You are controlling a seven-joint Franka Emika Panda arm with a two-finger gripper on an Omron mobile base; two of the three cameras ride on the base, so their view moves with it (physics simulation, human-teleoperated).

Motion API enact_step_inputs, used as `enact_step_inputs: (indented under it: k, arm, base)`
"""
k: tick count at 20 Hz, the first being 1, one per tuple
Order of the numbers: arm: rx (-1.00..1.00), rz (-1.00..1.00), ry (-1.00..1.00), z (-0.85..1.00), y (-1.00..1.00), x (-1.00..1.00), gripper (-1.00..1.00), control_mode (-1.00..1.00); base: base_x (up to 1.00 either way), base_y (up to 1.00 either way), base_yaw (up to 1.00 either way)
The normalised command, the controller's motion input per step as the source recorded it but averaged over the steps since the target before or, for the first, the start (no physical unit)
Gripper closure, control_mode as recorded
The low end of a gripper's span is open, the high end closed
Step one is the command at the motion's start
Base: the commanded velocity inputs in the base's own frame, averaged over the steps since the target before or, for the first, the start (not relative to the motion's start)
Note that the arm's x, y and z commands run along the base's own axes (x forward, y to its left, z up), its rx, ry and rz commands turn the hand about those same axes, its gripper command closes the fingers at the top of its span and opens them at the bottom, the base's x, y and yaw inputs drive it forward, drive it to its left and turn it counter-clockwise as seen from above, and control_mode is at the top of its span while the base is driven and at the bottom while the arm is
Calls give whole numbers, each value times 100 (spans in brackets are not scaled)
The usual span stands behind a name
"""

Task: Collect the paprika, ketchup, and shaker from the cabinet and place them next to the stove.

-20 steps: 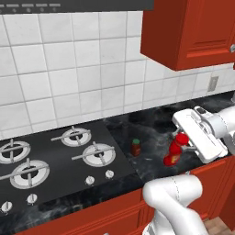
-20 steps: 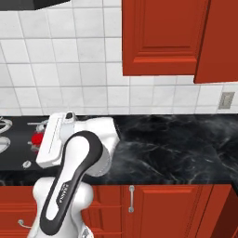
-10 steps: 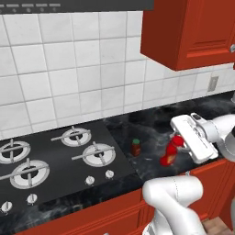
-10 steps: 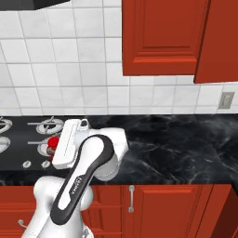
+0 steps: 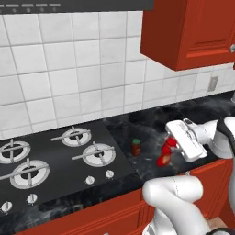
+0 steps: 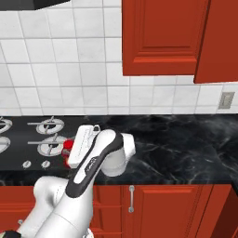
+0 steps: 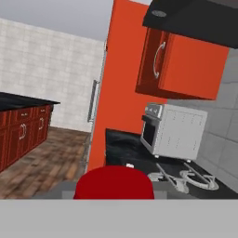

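— Where are we?
— A home kitchen: we see the stove [image 5: 59, 151] with ringed burners set in a black marble counter [image 6: 186, 139], white wall tiles [image 5: 69, 69] and the red cabinet [image 6: 158, 37].
— We also spot a toaster oven [image 7: 174, 130].

Red ketchup [image 5: 164, 153] tilted above counter, paprika [image 5: 135, 147] upright beside stove [image 5: 55, 156] — apart.

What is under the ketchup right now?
The ketchup hangs tilted in the shut gripper, over bare black counter right of the paprika. Whether its base touches the counter cannot be told.
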Motion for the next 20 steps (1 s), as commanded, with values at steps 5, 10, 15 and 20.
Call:
enact_step_inputs:
  k: [5, 10, 15, 20]
  arm:
    - [0, 3, 0, -56, -9, 44, 100, -100]
    - [0, 0, 2, -46, 2, 42, 100, -100]
    - [0, 0, 3, -49, 2, 42, 100, -100]
    - [0, 0, 0, -49, 1, 45, 100, -100]
  base:
    - [0, 0, 0]
    - [0, 0, 0]
    - [0, 0, 0]
    - [0, 0, 0]
